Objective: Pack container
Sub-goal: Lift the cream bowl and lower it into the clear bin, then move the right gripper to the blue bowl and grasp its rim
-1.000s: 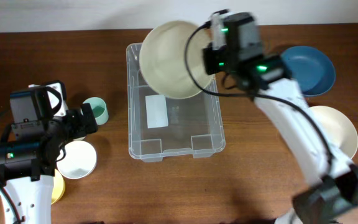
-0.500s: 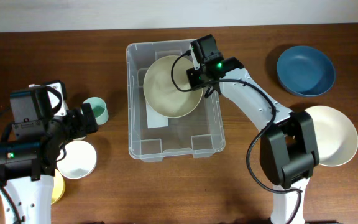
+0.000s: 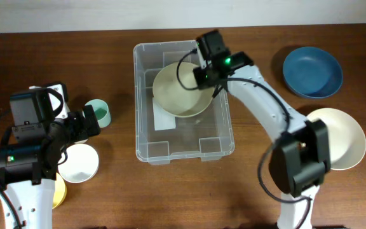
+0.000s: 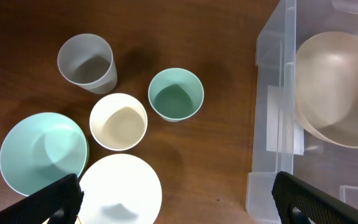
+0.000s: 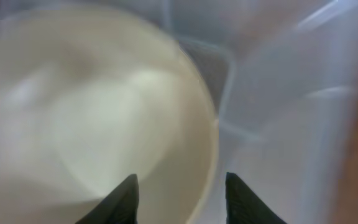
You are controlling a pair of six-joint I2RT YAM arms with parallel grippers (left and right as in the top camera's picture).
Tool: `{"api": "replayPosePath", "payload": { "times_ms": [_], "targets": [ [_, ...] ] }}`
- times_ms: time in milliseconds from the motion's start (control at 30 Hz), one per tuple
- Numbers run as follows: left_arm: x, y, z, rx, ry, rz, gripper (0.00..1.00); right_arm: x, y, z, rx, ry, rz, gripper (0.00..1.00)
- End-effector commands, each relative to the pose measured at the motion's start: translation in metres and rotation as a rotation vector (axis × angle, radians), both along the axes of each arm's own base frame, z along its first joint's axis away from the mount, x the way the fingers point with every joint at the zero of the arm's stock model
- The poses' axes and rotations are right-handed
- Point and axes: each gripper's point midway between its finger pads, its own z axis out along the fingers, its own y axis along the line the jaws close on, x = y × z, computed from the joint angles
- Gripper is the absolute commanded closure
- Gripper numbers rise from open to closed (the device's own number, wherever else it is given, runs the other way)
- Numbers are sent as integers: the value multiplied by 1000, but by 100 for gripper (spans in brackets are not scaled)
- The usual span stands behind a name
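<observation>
container [image 3: 138, 108] beneath right gripper [image 5: 180, 180], cream bowl [image 3: 176, 95] inside, rim between parted fingers [image 5: 124, 198]

Desk [image 3: 170, 191], brown wood. Right: blue bowl [image 3: 312, 72], cream bowl [image 3: 353, 132], apart. Left cluster: grey cup [image 4: 87, 62], mint cup [image 4: 176, 94], cream cup [image 4: 118, 122], white bowl [image 4: 120, 190], pale-teal bowl [image 4: 39, 152].
</observation>
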Motion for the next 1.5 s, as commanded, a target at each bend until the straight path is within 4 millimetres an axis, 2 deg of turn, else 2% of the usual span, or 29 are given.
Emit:
{"api": "replayPosePath", "payload": {
  "times_ms": [0,67,100,167,267,367,400,433,533,567,633,767,800,933,1067,1233,1333,1367,1467],
  "targets": [
    [3,1,8,-10,-22,10,1,9,-49,145,-24,-307,-142,42],
    [3,1,8,-10,-22,10,0,9,-79,166,-77,-345,-184,41],
    [3,1,8,-10,-22,10,1,10,-103,169,-109,-349,-236,40],
    [3,1,8,-10,-22,10,0,9,-142,162,-153,-313,-314,34],
    [3,1,8,-10,-22,10,1,7,-203,124,-201,-180,-422,26],
    [3,1,8,-10,-22,10,1,5,-238,84,-201,-54,-471,24],
    [3,1,8,-10,-22,10,1,3,-254,57,-174,29,-489,23],
    [3,1,8,-10,-22,10,0,3,-261,40,-154,76,-495,22],
    [3,1,8,-10,-22,10,1,1,-269,10,-116,156,-501,21],
    [3,1,8,-10,-22,10,0,1,-274,-10,-105,203,-507,20],
    [3,1,8,-10,-22,10,1,0,-280,-30,-110,248,-516,20],
    [3,1,8,-10,-22,10,0,1,-283,-60,-118,306,-518,20],
    [3,1,8,-10,-22,10,0,1,-283,-76,-121,332,-517,20],
    [3,1,8,-10,-22,10,1,-2,-282,-108,-129,395,-512,20],
    [3,1,8,-10,-22,10,1,-2,-284,-123,-132,416,-513,20],
    [3,1,8,-11,-21,10,1,5,-297,-128,-145,387,-541,23],
    [2,1,7,-12,-18,10,1,4,-307,-132,-146,385,-560,29],
    [2,1,7,-12,-18,10,0,3,-311,-133,-145,389,-567,36],
    [2,1,7,-12,-18,10,1,1,-317,-135,-143,396,-579,48]
  ]
}}
